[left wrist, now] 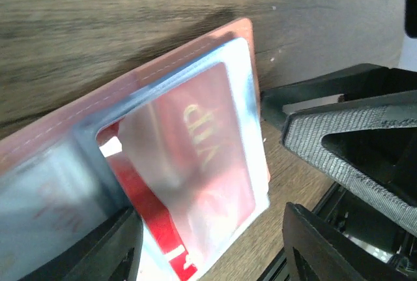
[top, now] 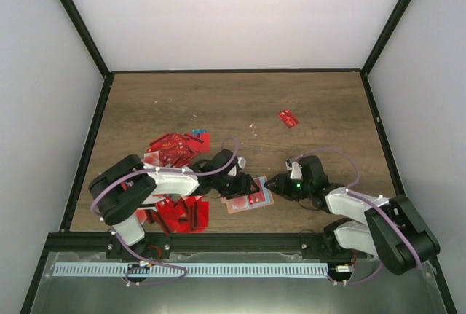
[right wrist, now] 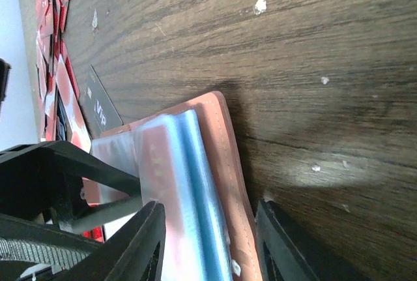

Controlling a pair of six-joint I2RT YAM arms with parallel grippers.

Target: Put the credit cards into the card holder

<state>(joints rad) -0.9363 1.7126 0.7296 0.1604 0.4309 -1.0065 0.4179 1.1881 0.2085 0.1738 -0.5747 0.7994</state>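
Though card is blurred | left end effector released | right end effector grips holder

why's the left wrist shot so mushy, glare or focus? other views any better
left wrist: card holder too close, soft, hazy with glare; right wrist: holder's near edge blurred, table grain sharp; top external: evenly lit, walls washed out.

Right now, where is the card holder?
Top view: the card holder lies near the front of the table, about centre, between the left gripper and right gripper, credit cards piled to its left.
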